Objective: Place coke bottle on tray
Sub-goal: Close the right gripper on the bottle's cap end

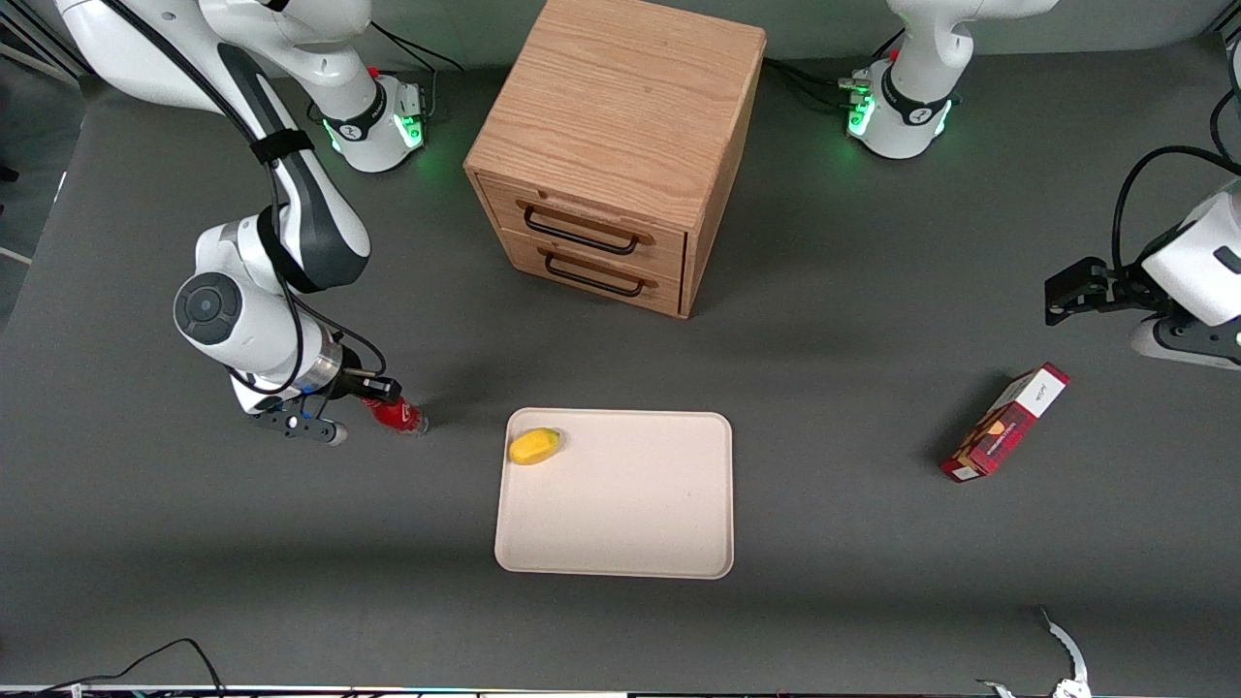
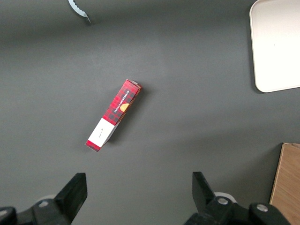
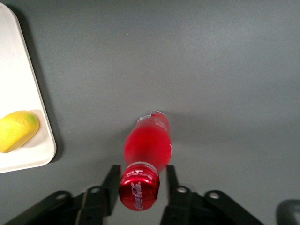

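My claw (image 1: 373, 393) is down low over the dark table (image 1: 873, 582) at my own end of it, and the coke bottle (image 1: 398, 415) is right there with me. From my wrist camera the red cap (image 3: 138, 189) sits squarely between my two black fingers (image 3: 110, 186), one finger on each side of the neck. They flank the cap closely, so I count myself as gripping the coke bottle at its cap end, though I cannot see the pads actually pressing on it. The red body (image 3: 147, 143) runs away from my claw, with the clear base at the tip farthest from me. In the front view the bottle looks tilted, cap end up at my fingers and base end down near the table, pointing toward the tray (image 1: 620, 543).

The tray lies flat on the table just beside the bottle, toward the parked arm's end from it, with a narrow strip of bare table between its rim (image 3: 47, 145) and the bottle. So the bottle is off the tray, not touching it. A yellow fruit (image 1: 534, 446) rests on the tray in the corner closest to my claw. The wooden drawer cabinet (image 1: 620, 155) stands farther from the front camera than the tray. A red and white carton box (image 1: 1006, 423) lies well apart, toward the parked arm's end.
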